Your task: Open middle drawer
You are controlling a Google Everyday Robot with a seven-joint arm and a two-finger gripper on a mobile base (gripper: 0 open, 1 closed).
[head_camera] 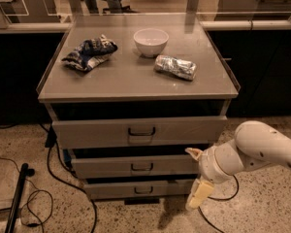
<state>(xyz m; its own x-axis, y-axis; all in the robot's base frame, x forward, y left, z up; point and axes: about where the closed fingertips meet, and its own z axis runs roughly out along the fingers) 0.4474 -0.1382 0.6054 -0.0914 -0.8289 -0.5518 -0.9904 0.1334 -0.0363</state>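
The grey cabinet [136,84] has three stacked drawers. The middle drawer [102,166] has a mid-height grey front with a small dark loop handle [141,167] at its centre, and it looks pushed in. My gripper [196,174] hangs off the white arm [266,147] at the cabinet's right front corner, level with the middle drawer's right end and well to the right of the handle. Its two pale fingers [200,194] are spread apart, one above the other, and hold nothing.
On the cabinet top lie a blue crumpled bag [89,54], a white bowl [151,41] and a silver wrapped packet [175,66]. The top drawer [87,132] is above and the bottom drawer [106,189] below. Black cables [53,169] and a dark pole [17,198] lie on the speckled floor at left.
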